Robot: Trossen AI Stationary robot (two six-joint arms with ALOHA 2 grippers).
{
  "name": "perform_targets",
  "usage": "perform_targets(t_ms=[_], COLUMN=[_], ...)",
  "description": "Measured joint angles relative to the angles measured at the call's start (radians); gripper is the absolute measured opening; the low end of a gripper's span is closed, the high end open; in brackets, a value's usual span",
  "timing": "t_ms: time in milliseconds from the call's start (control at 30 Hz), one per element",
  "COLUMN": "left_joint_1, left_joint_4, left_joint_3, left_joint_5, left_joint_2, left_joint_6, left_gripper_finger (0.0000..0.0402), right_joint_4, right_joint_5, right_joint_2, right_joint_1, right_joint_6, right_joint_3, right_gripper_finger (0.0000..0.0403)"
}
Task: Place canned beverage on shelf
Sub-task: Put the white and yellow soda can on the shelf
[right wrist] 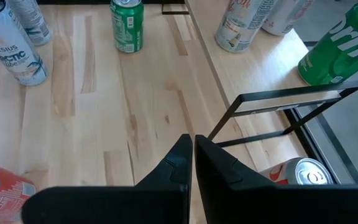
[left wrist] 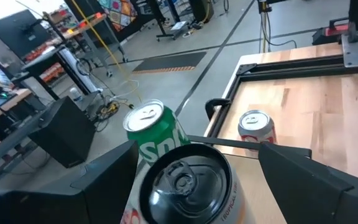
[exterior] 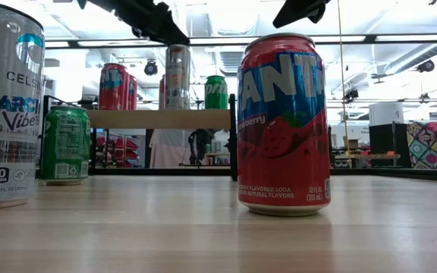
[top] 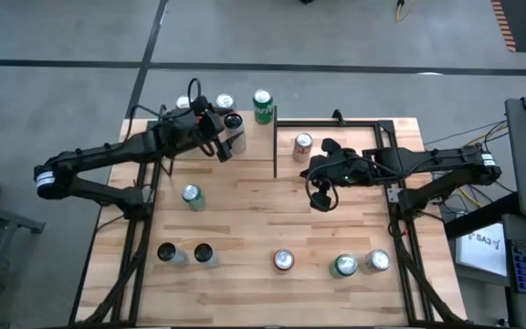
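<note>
Dark fingers of the left gripper (top: 227,137) stand spread on either side of a tall can (top: 235,131) on the shelf (top: 176,122), not visibly pinching it; I judge the can is set down and the jaws are wide so they can clear it. A green can (top: 262,105) stands just beside it at the shelf's end. The right gripper (top: 319,195), pressed together and holding nothing, waits over the surface (top: 272,219), where more cans (top: 284,260) stand for later.

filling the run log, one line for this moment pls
left gripper: open around tall can on shelf | right gripper: shut, empty, over table | green Sprite can: beside it
</note>
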Motion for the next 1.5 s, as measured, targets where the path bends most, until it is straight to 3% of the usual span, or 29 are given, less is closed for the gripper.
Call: perform_targets(t_ms=[1100, 1333, 1500], left_joint_1=[0.026, 0.026, 0.026], left_joint_4=[0.035, 0.043, 0.043], left_joint_3=[-0.002, -0.003, -0.003], left_joint_5=[-0.007, 0.074, 0.077], left_joint_2=[-0.005, -0.062, -0.07], left_joint_6=[-0.148, -0.164, -0.181], left_gripper_finger=[0.0318, 0.0318, 0.0319], right_joint_4=[0.014, 0.033, 0.041], right_joint_5=[0.0, 0.0, 0.0], right_joint_2=[0.0, 0.001, 0.001], right_joint_1=[0.0, 0.0, 0.0], right_joint_6=[0.008, 0.007, 0.007], right_joint_3=[-0.014, -0.043, -0.045], right_gripper_finger=[0.0009, 0.0009, 0.0009])
